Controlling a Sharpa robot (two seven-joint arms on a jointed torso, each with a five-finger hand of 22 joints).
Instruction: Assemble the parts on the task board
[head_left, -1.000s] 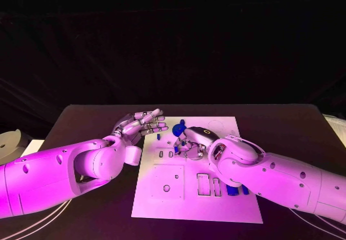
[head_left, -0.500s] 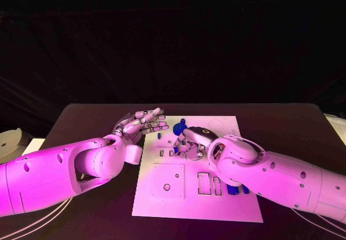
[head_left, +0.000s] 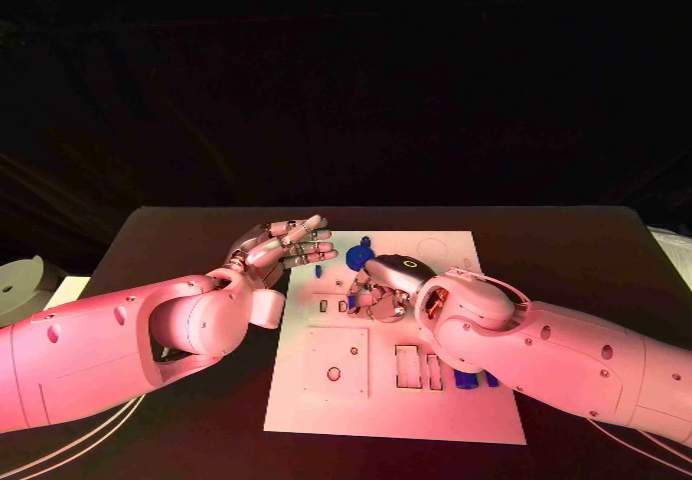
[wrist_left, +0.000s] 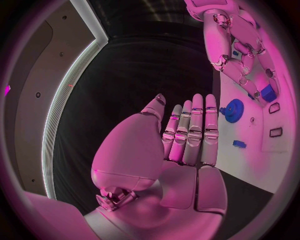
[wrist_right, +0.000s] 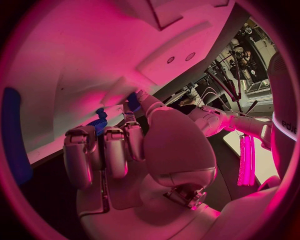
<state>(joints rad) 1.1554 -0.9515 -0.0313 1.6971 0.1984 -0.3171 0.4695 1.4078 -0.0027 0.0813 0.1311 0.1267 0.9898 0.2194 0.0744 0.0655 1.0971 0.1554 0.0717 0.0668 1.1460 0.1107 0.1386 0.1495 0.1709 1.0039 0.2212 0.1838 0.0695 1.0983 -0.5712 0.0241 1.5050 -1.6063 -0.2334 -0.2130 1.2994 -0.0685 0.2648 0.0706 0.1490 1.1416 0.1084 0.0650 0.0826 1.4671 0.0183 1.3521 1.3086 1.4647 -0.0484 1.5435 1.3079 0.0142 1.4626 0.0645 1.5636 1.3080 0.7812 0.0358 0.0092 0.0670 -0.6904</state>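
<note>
White plastic task board (head_left: 389, 400) lies mid black counter (head_left: 577, 240); my left hand (head_left: 284, 246) stays open and empty beside it, my right hand (head_left: 382, 287) is just beside the blue toothed gear (wrist_left: 234, 110), grip unclear, so seating probably isn't done.

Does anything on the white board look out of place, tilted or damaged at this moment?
Nothing stands out. The task board lies flat on the table, undamaged. The right hand works over it; the left hand hovers empty beside it.

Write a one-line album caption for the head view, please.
Right hand reaches down onto the white board among blue parts; left hand hovers open beside it.
</note>
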